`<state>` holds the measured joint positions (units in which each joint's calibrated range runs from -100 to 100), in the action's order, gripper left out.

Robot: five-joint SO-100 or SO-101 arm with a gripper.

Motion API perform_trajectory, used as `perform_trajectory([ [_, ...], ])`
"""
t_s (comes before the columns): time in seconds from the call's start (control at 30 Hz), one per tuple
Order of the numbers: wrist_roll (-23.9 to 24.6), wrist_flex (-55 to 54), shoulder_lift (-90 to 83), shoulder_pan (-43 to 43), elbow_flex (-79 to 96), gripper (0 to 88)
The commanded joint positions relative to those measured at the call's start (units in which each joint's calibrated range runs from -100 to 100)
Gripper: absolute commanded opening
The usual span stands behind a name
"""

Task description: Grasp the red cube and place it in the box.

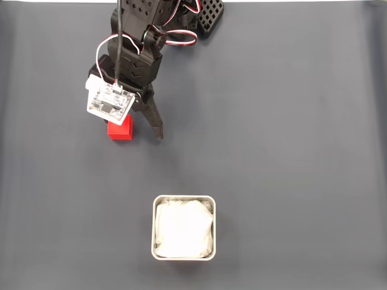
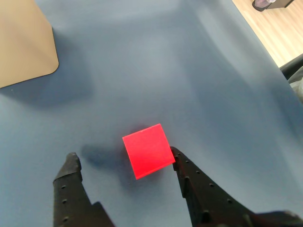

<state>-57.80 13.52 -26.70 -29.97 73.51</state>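
Wrist view first: the gripper is spread wide, its two black fingers well apart, and the red cube sits on the mat between them. It is not centred, though. The right-hand finger has its tip right at the cube's right corner, touching or as near as makes no difference, while the left-hand finger stands clear of it with bare mat and the cube's shadow in the gap. Nothing is gripped; the jaws are open around the cube.

From the fixed view, the arm reaches in from the far edge of the dark blue-grey mat, and a small white circuit board on the wrist hides the far part of the cube. One black finger slants down just right of the cube. Red and white wires loop over the arm's upper joints.

The box lies well apart, nearer the camera and off to the right of the cube, a square off-white container with rounded corners, holding crumpled white paper. The stretch of mat between cube and box is bare.

In the wrist view a tan rounded shape sits at far left, and a strip of wooden floor shows past the mat's right edge.

The cube itself is bright red, matte, plain-faced, turned slightly so its corners point toward the fingers, resting flat on the mat.
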Motion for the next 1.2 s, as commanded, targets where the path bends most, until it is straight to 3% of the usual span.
perform_trajectory([
  [0.0, 0.0, -0.6, -0.9, 1.1, -0.2, 42.8],
  [0.9, 1.2, -0.1, -4.8, 3.1, 1.4, 41.6],
  [1.17, 1.2, -0.3, -4.1, 2.6, 1.2, 30.4],
])
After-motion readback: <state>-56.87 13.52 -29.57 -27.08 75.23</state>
